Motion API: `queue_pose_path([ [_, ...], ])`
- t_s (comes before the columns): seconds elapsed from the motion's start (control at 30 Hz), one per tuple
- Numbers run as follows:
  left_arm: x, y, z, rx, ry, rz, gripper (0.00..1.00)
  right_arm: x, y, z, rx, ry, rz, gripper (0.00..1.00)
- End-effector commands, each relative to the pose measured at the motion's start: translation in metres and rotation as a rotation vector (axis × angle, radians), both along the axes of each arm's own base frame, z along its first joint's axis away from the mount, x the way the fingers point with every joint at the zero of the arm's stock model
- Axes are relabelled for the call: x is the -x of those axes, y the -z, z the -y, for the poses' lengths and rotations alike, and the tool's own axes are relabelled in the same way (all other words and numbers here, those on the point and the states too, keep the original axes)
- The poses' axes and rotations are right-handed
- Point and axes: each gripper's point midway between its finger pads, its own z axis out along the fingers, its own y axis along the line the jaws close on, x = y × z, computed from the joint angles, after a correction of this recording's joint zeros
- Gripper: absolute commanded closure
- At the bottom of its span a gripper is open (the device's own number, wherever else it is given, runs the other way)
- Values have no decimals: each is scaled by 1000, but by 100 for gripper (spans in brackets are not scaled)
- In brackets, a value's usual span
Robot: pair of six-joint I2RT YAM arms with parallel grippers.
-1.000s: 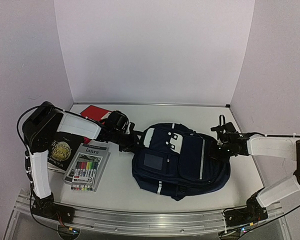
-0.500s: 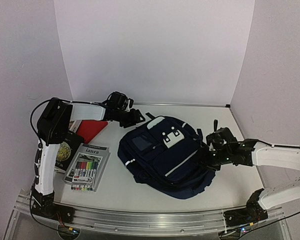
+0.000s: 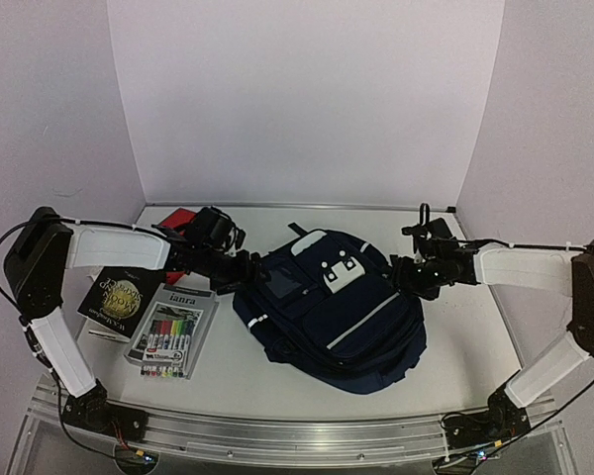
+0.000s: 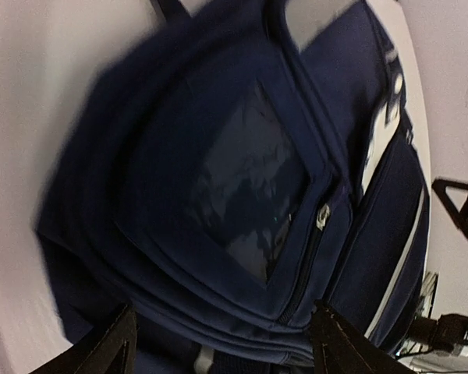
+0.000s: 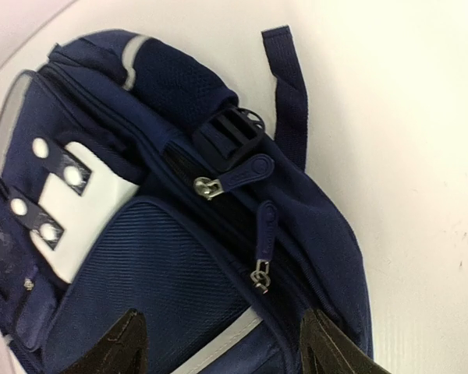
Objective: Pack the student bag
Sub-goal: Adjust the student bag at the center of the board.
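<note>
The student bag, navy with thin pale stripes and a white patch, lies flat in the middle of the table. My left gripper is at its upper left edge. In the left wrist view the bag and its clear front pocket fill the frame, and that gripper stands open, its fingers wide apart over the fabric. My right gripper is at the bag's upper right side. It is also open above the bag, close to two zipper pulls.
Left of the bag lie a pack of coloured markers, a dark book with a gold emblem and a red book further back. White walls close in the table on three sides.
Both grippers have opened and let go of the bag, which turned and slid left a second ago and now lies still. The left arm dropped toward its left edge, and the right gripper moved to its upper right.
</note>
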Motion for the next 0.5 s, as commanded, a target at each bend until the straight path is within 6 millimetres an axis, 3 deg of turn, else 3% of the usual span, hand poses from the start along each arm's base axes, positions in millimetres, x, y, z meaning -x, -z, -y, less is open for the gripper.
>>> queue_pose_path([
  [0.0,36,16,34,18,45,-88,23,-17,6,-2,74,-65,20,38],
  [0.13,35,38,39,12,40,-114,27,-9,20,-17,-7,-99,-27,47],
  [0.2,30,49,43,10,36,-118,34,-1,31,-22,-52,-106,-57,55],
  [0.3,18,66,49,35,48,-152,44,15,42,-32,-135,-115,-101,76],
  [0.37,4,69,50,73,48,-149,49,28,43,-39,-162,-131,-113,82],
  [0.47,-32,64,36,103,12,-109,52,49,35,-55,-198,-176,-120,84],
])
